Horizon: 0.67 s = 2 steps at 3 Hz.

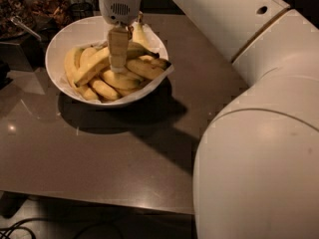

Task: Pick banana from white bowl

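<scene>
Over the white bowl (56, 48) at the table's far left, the gripper (118, 66) reaches down onto the banana (92, 66) (whether it has a hold, I cannot tell). The approach looks done, but the banana lies in the bowl, not yet lifted.

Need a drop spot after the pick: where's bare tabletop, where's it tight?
Bare: table in front of the white bowl to the near edge, and right of the bowl toward the arm. Tight: gripper hangs in the bowl over the bananas; containers crowd the back-left corner.
</scene>
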{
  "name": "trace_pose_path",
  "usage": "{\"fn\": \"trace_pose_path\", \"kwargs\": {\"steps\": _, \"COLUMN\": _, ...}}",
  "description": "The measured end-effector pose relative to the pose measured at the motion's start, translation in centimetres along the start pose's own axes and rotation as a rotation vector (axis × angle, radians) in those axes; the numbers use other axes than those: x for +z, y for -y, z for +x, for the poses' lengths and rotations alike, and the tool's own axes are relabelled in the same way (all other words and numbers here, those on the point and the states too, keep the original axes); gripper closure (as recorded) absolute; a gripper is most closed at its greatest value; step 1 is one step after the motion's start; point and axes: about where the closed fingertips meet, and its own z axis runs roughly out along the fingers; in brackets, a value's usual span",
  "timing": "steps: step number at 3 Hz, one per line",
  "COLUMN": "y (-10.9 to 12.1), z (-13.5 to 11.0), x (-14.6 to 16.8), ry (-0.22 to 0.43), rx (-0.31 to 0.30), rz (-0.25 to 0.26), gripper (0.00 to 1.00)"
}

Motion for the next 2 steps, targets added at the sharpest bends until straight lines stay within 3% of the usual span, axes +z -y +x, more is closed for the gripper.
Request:
{"fn": "trace_pose_path", "kwargs": {"steps": 1, "y": 0.21, "z": 0.12, "x": 1.3, "ry": -0.01, "rx": 0.006, "rz": -0.024, "gripper": 0.26}}
{"fn": "trace_pose_path", "kwargs": {"steps": 2, "y": 0.3, "z": 0.61, "x": 1.39, "ry": -0.026, "rx": 0.012, "rz": -0.004, "gripper": 0.44}}
